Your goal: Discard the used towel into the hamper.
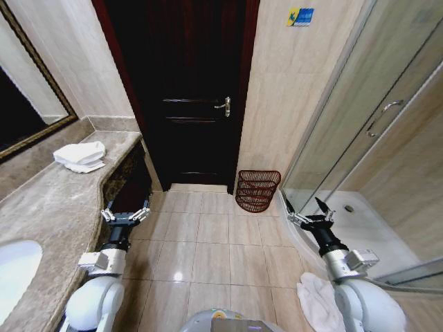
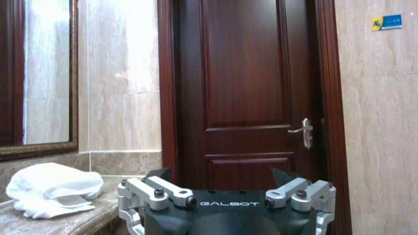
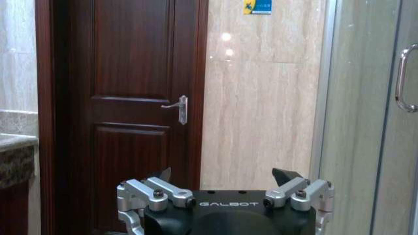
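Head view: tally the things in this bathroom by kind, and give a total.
Towels: 2, one on the counter, one on the floor
Hamper: 1
Door: 1
Mirror: 1
Sink: 1
End effectors: 2, both open and empty, left end effector, right end effector
Total: 8

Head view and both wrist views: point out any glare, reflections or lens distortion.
Head view: wide-angle bending bows the door frame and shower glass outward, and a ceiling light glints on the floor tiles. Left wrist view: soft glare on the wall tile beside the mirror, and the towel is bright white. Right wrist view: two light spots on the wall tile.
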`<state>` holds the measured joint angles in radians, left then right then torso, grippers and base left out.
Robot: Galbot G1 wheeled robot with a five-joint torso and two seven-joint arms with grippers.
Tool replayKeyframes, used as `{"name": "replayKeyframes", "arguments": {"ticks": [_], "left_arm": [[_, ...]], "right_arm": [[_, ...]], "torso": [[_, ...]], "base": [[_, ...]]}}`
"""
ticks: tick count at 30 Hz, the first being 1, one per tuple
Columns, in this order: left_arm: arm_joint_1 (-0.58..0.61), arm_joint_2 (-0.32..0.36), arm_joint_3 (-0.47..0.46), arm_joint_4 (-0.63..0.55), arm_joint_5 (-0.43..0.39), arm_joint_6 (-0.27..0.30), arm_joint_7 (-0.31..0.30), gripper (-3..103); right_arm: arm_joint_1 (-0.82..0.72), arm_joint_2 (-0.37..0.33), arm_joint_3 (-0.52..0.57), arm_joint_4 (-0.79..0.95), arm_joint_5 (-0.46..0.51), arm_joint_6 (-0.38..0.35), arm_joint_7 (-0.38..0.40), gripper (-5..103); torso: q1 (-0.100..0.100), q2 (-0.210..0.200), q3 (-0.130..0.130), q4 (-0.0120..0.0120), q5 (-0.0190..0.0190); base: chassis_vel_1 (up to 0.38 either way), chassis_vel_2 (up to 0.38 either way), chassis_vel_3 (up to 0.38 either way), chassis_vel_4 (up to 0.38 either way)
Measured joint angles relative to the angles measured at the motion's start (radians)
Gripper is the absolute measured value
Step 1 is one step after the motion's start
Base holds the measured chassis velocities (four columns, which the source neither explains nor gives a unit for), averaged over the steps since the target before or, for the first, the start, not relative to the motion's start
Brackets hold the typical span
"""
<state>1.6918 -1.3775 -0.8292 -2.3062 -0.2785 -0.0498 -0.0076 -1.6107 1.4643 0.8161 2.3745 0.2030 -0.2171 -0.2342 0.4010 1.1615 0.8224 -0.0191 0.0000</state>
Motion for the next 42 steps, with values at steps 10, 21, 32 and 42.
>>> {"name": "replayKeyframes", "arguments": {"ticks": [10, 21, 32, 42], "left_arm": [[0.000, 0.000, 0.000, 0.000, -0.001, -0.005, -0.004, 100], [0.000, 0.001, -0.001, 0.008, -0.007, -0.012, -0.011, 100], [0.000, 0.002, -0.003, 0.011, -0.021, -0.013, -0.026, 100], [-0.001, 0.000, -0.002, 0.016, -0.021, -0.015, -0.025, 100]], "right_arm": [[-0.006, 0.002, 0.002, 0.000, 0.001, 0.005, -0.001, 100], [0.001, 0.002, -0.001, -0.002, 0.002, 0.006, -0.004, 100], [-0.002, 0.003, -0.002, -0.004, 0.002, 0.011, -0.005, 100], [0.001, 0.002, -0.003, -0.006, 0.002, 0.011, -0.007, 100]], "torso": [[0.000, 0.000, 0.000, 0.0000, 0.0000], [0.000, 0.000, 0.000, 0.0000, 0.0001], [0.000, 0.000, 0.000, -0.0001, 0.0000], [0.000, 0.000, 0.000, 0.0001, 0.0001]], "base": [[0.000, 0.000, 0.000, 0.000], [-0.040, 0.043, 0.042, -0.046], [-0.052, 0.066, 0.044, -0.060], [-0.039, 0.084, 0.081, -0.037]]}}
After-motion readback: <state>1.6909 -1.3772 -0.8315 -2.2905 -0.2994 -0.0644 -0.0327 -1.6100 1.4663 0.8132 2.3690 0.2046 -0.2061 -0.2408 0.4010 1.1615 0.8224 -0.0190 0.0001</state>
